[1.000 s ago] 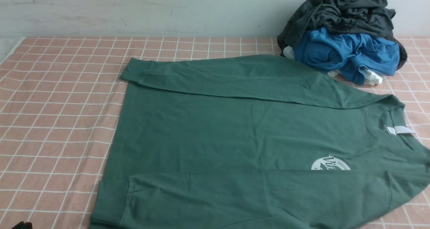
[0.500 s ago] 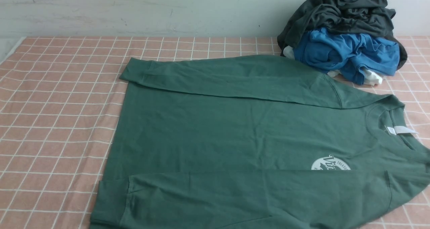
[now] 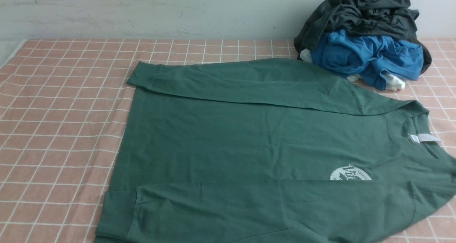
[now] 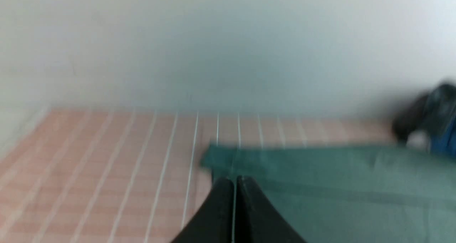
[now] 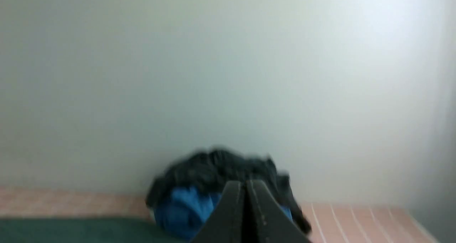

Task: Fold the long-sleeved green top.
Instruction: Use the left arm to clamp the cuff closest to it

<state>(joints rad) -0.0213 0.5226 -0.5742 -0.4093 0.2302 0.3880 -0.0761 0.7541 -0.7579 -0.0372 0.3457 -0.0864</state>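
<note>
The green long-sleeved top (image 3: 249,146) lies flat on the pink checked cloth, neck with white label (image 3: 424,138) to the right, hem to the left. Both sleeves are folded across the body, one along the far side (image 3: 231,82), one along the near side (image 3: 249,207). The white round print (image 3: 351,173) is half covered by the near sleeve. Neither arm shows in the front view. In the left wrist view my left gripper (image 4: 235,180) is shut and empty, pulled back above the top (image 4: 338,179). My right gripper (image 5: 245,184) is shut and empty, facing the clothes pile.
A pile of clothes stands at the back right against the wall: a dark grey-black garment (image 3: 359,11) over a bright blue one (image 3: 367,56), with some white fabric (image 3: 395,82). The pile touches the top's far shoulder. The pink checked cloth (image 3: 60,111) ends at the left (image 3: 10,54).
A dark bit of the left arm at the bottom left corner of the front view one second ago has left the picture. The top has not moved.
</note>
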